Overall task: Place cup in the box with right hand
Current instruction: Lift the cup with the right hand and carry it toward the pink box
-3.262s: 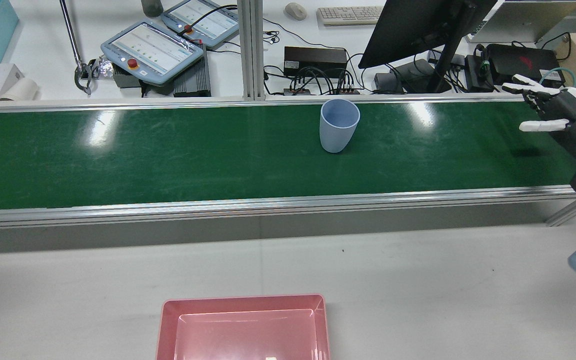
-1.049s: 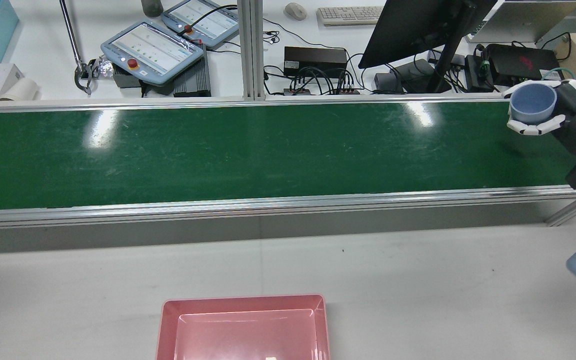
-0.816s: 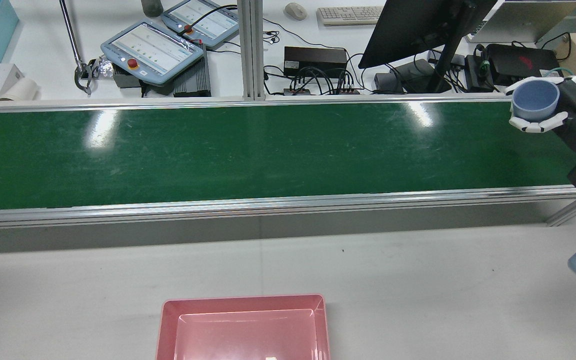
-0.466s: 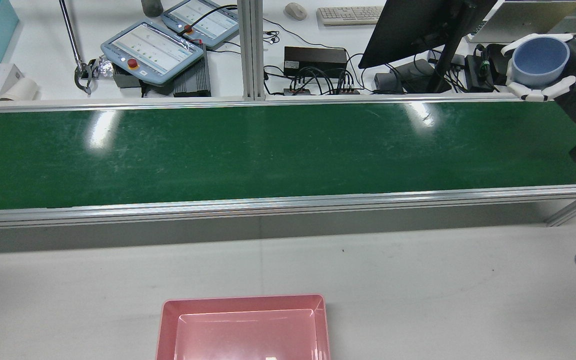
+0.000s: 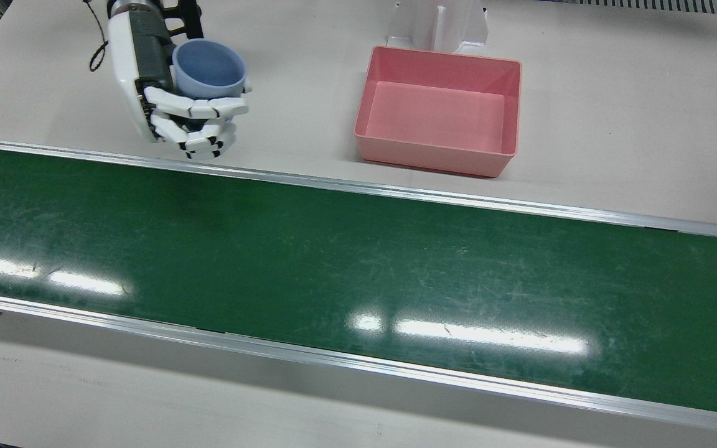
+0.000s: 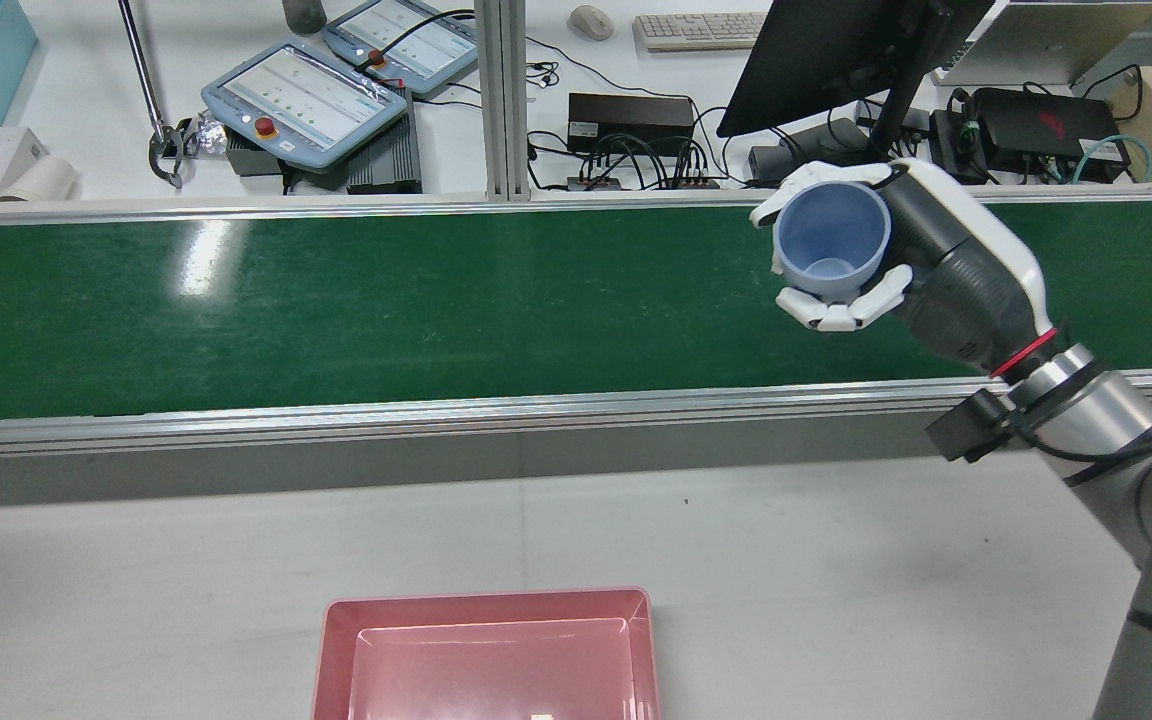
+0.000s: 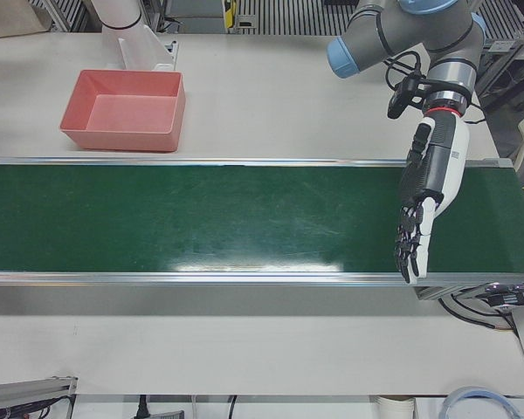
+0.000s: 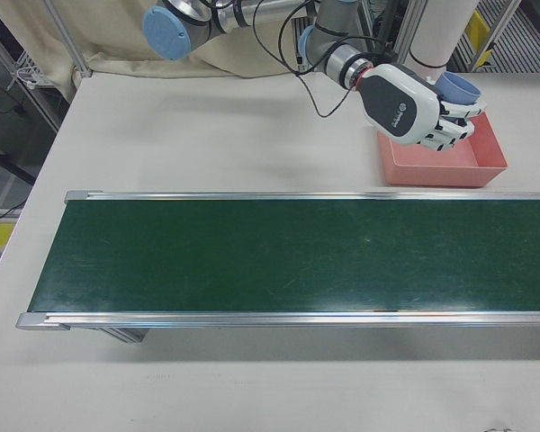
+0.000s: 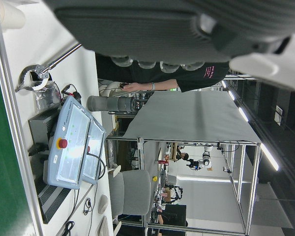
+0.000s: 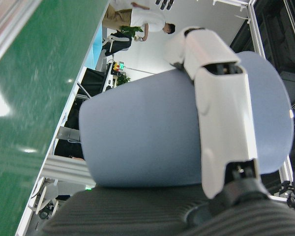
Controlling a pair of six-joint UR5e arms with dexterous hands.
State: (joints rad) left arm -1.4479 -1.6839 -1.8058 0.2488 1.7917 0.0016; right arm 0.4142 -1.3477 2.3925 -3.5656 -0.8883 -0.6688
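My right hand is shut on the light blue cup, which it holds upright in the air with its mouth open upward. In the front view the cup and the hand hover over the white table just beyond the belt's rail, left of the pink box. The right-front view puts the hand and cup close to the box. The box has nothing in it. The cup fills the right hand view. My left hand hangs open over the belt's end.
The green conveyor belt with metal rails runs across the table. A white stand sits right behind the box. Beyond the belt are teach pendants, a monitor and cables.
The cup rode the belt to my right hand, which shut on it and lifted it. Since then the hand has carried it left in the rear view, toward the box's side.
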